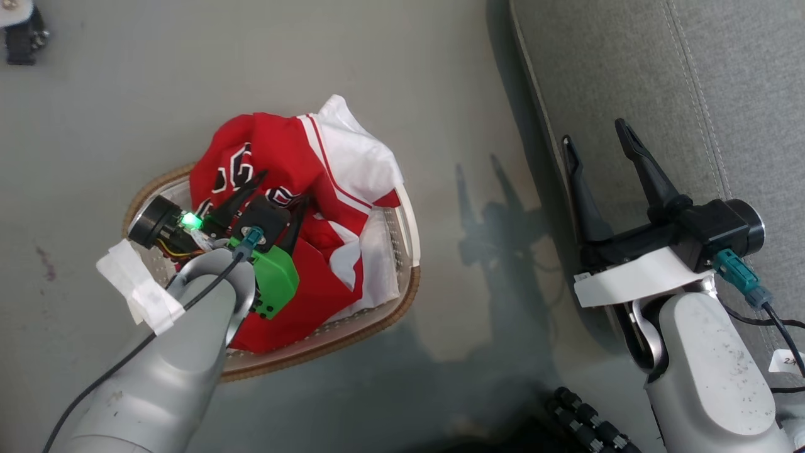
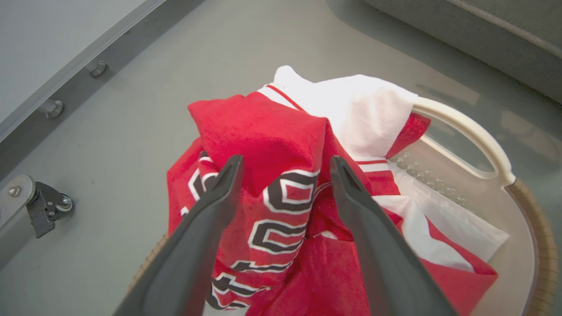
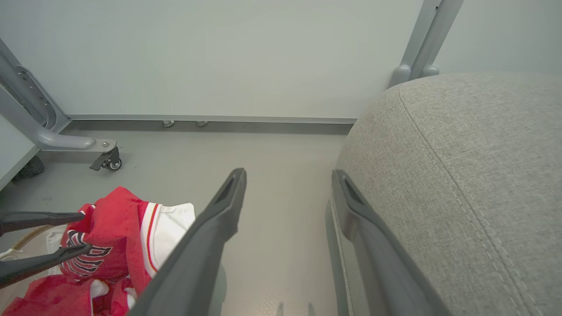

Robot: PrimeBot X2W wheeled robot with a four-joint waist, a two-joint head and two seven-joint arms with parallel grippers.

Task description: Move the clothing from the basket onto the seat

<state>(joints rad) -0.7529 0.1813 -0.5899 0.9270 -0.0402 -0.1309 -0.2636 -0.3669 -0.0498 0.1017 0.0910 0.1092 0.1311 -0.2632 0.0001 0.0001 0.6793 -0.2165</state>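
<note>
Straddling the jersey's (image 2: 263,131) raised fold with the wide-open, empty left gripper (image 2: 286,164), the nearer arm, well left of the seat (image 1: 692,75).

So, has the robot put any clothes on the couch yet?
Not yet. The clothing lies piled in the basket. The left gripper is open, its fingers either side of a red fold, not squeezing. Grabbing, lifting and carrying to the seat are all left. The right gripper hovers open by the seat's edge, holding nothing.
</note>
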